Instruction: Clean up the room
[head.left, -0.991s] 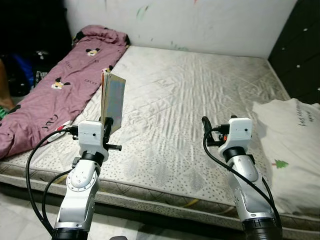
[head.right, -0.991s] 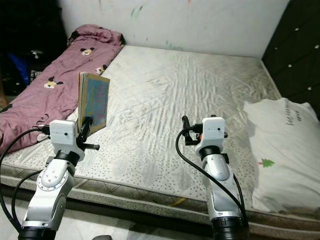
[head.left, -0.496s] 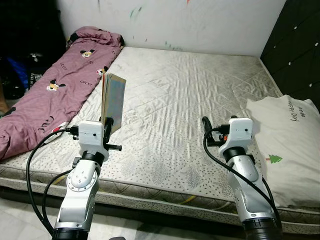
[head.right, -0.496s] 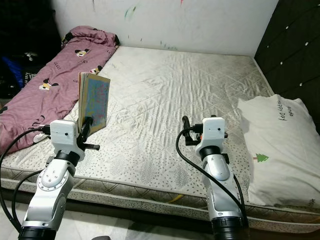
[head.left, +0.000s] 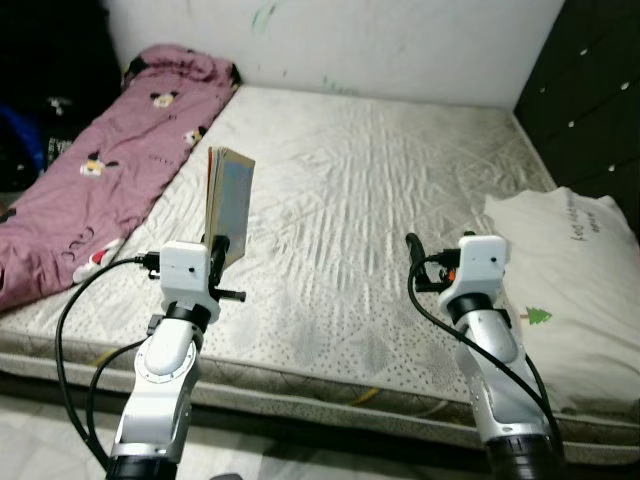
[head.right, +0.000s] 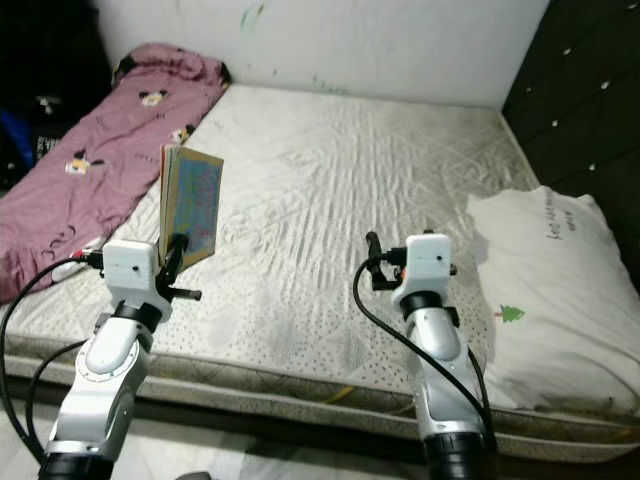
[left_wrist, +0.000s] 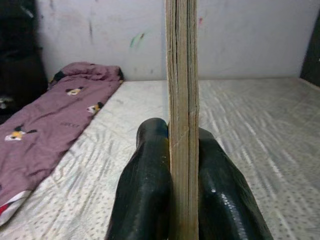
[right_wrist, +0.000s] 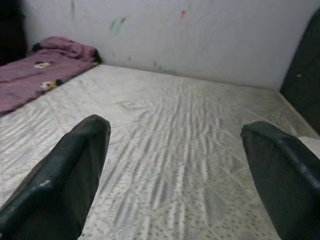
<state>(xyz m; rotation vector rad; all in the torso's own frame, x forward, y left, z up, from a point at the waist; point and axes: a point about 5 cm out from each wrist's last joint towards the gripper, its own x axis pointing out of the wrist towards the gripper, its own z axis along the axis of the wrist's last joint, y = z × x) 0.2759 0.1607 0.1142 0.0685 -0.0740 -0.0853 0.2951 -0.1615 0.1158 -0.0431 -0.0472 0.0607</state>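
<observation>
Your left end effector (left_wrist: 182, 165) grips the book (head.left: 227, 203); right end effector (right_wrist: 177, 165) gapes empty. Blanket (head.left: 90, 160) and pillow (head.left: 560, 290) on the bed's (head.left: 380, 200) edges remain.

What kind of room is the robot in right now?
Most likely a bedroom: a bare mattress on a dark bed base, a purple blanket along one side and a white pillow on the other.

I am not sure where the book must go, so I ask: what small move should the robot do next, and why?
Probably carry the book off the bed toward a proper storage place, keeping it upright. The left hand is shut on it, edge-on between the fingers, above the mattress. The right hand is open and holds nothing. No shelf or table shows, so turning to look for one seems sensible first.
</observation>
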